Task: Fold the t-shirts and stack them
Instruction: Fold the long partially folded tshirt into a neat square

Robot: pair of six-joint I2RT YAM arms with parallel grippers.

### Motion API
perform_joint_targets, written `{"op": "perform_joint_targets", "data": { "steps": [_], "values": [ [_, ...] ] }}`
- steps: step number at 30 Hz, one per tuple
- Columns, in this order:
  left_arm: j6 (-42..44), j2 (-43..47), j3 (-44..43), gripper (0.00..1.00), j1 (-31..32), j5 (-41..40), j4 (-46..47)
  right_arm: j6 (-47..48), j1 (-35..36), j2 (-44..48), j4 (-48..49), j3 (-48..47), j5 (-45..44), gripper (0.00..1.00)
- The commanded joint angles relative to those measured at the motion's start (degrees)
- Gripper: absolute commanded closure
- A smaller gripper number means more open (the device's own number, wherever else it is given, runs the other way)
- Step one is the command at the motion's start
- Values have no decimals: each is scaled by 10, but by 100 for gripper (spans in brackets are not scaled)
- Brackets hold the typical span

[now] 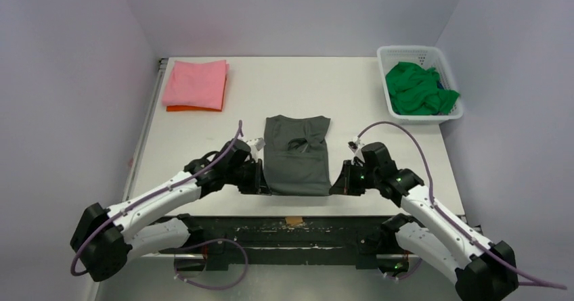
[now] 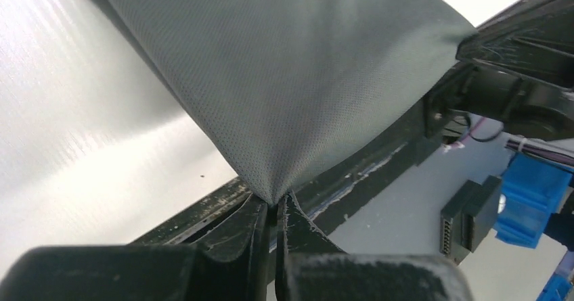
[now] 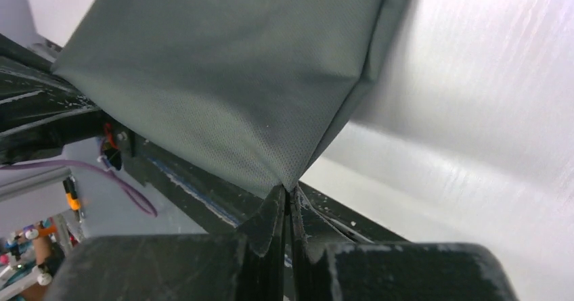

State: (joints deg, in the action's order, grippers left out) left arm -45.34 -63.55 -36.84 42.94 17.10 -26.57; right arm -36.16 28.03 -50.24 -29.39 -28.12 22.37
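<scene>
The dark charcoal-grey t-shirt lies folded lengthwise in the middle of the table, near the front edge. My left gripper is shut on its near left corner, pinching the cloth between its fingertips. My right gripper is shut on its near right corner. Both corners are raised a little off the table. A folded pink t-shirt lies on an orange one at the back left. The bright green t-shirt is bunched in the basket.
The white lattice basket stands at the back right corner. The table's dark front rail runs just in front of both grippers. Walls close in the left, right and far sides.
</scene>
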Motion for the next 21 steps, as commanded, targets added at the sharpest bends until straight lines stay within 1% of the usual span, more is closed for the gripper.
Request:
{"op": "perform_joint_targets", "data": {
  "steps": [1,3,5,9,11,13,17,21],
  "values": [
    [3,67,-31,100,2,-10,-34,9,0,48,-50,-68,8,100],
    [17,67,-68,100,-1,-40,-49,6,1,40,-54,-112,-43,100],
    [34,45,-118,100,-15,-68,-62,11,-1,11,-57,-154,-79,100],
    [55,-28,-191,100,-87,-61,-57,21,-11,-68,-43,-230,-144,100],
    [63,-70,-227,100,-119,-55,-53,20,-30,-106,-26,-259,-168,100],
    [74,-113,-268,100,-139,-56,-54,23,-55,-148,-7,-287,-164,100],
    [97,-213,-361,100,-162,-51,-70,30,-101,-245,36,-333,-125,100],
    [104,-309,-438,100,-186,-60,-88,43,-123,-332,54,-392,-138,100]
  ]
}}
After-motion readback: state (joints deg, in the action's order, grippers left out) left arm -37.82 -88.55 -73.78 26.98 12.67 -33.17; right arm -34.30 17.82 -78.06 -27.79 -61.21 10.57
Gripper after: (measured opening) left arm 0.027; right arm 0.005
